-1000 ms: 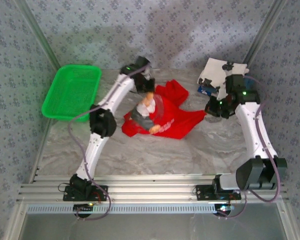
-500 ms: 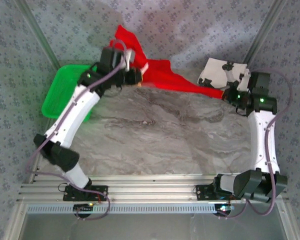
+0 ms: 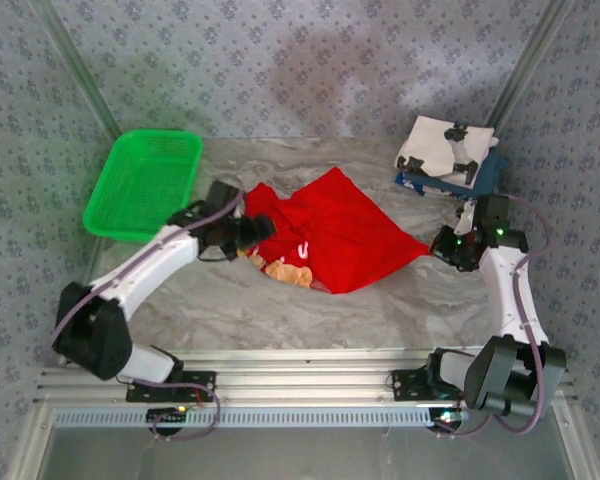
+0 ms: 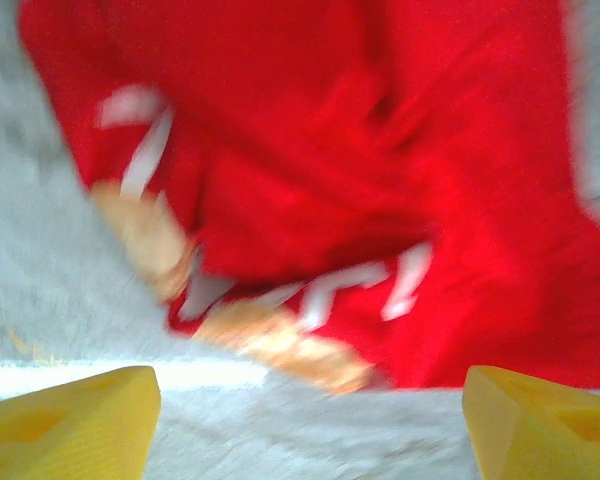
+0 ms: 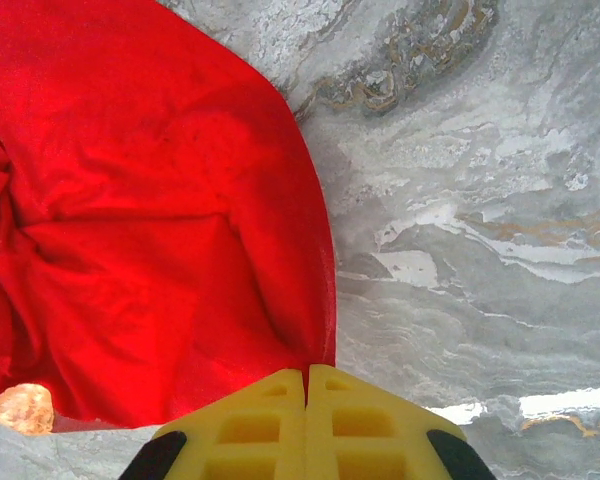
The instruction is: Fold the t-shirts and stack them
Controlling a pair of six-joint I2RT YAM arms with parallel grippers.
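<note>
Right claw (image 5: 307, 382) on red t-shirt (image 5: 150, 230), lettering (image 4: 325, 298) illegible

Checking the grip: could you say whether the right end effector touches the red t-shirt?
Touching: right wrist view shows the right end effector pinching the red t-shirt.

White arms (image 3: 145, 270) carry black joints (image 3: 88, 338), yellow fingers (image 4: 70, 420).

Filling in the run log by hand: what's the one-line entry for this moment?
left fingers: open, beside bright red cloth t-shirt | right fingers: shut on its corner | shirt: lies unfolded on grey marbled table
</note>
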